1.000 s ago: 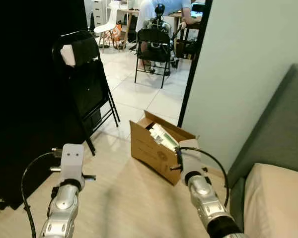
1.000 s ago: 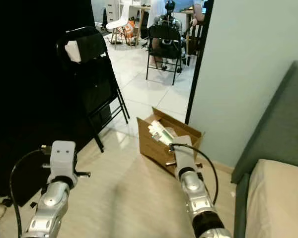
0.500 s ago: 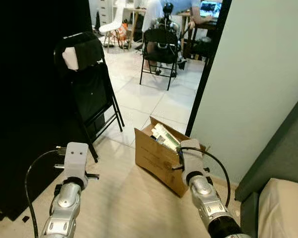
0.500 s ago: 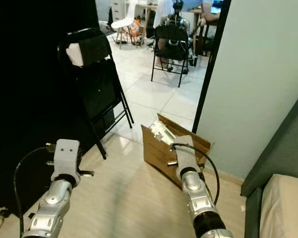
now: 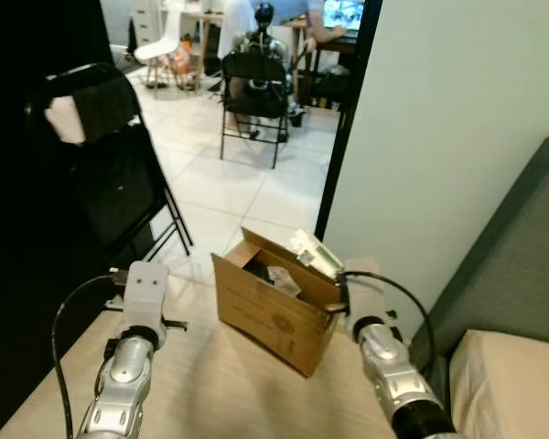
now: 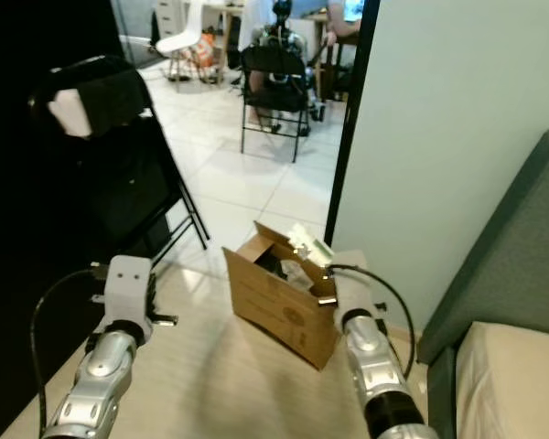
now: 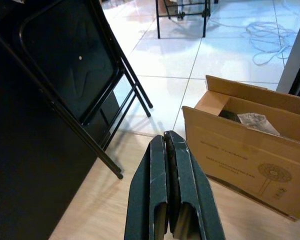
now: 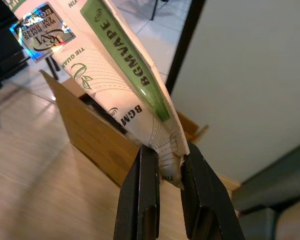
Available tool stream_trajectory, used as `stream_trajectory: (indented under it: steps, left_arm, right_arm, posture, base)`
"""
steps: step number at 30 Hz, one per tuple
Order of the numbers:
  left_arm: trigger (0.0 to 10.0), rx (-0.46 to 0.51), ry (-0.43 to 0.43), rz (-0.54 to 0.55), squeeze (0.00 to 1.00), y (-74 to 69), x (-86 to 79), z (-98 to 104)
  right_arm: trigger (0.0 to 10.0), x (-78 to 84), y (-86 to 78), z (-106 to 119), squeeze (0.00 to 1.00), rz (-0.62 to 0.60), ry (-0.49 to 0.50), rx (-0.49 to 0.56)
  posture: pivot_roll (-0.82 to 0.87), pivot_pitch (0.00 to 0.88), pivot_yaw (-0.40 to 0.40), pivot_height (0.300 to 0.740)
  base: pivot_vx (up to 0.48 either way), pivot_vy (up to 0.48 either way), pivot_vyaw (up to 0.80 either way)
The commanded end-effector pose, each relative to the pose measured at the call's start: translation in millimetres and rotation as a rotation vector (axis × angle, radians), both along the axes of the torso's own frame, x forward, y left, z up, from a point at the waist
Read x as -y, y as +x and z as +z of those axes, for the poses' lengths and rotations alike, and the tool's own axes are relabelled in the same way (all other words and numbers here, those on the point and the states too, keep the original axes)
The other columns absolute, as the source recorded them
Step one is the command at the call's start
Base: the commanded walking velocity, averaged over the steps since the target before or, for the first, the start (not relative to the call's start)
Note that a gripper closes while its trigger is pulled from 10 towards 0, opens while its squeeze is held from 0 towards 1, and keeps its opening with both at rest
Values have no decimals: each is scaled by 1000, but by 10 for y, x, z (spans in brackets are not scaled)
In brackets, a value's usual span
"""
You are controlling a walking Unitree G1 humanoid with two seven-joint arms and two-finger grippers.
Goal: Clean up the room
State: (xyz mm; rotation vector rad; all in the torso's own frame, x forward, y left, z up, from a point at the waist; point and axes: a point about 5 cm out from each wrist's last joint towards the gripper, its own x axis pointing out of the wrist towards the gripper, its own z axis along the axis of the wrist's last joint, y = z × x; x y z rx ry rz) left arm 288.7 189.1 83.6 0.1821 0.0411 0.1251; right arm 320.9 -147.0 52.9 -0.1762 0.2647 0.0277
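your right gripper (image 8: 162,165) is carrying its pinched white packet (image 8: 121,75) toward the cardboard box (image 5: 273,315) — not over it yet. left gripper (image 7: 166,150), beside the box, is closed on nothing

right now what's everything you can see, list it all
cardboard box: 1, brown, open, on the wood floor by the wall
packet: 1, white and green, held up short of the box
folding chair: 1, black, folded, left of the box
far chair: 1, black, on the tiles beyond the doorway
white chair: 1, far left in the back room
sofa: 1, grey with a beige cushion, on the right
person: 1, seated at a desk
left gripper: shut, empty
right gripper: shut on the packet
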Motion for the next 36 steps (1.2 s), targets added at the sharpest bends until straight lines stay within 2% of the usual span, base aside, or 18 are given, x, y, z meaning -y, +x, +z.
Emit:
stream_trajectory:
  steps: [1,16,18,32,36]
  left_arm:
    - [10000,-13,-5,-3,0,-10,-5,-20]
    - [10000,-21,-10,-17,0,-19,13,-29]
    - [10000,-25,-12,-19,0,-21,12,-37]
    - [10000,-29,-1,-50,0,33,34,-25]
    - [10000,-29,3,-59,0,43,40,-16]
  right_arm:
    - [10000,48,-8,-7,0,-14,-5,-9]
    - [10000,38,-24,-15,0,-16,8,-17]
    - [10000,16,-20,-8,0,-8,32,-15]
    - [10000,32,-36,-1,0,-23,20,-8]
    - [10000,20,-41,-9,0,-26,26,-15]
  posture:
    - [-31,30,-15,740]
    - [-30,39,-11,740]
    - [-30,41,-5,740]
    - [-33,20,10,740]
    - [-31,22,14,740]
  base:
    - [352,0,0]
    - [354,0,0]
    - [356,0,-800]
    - [353,0,-800]
    - [343,0,0]
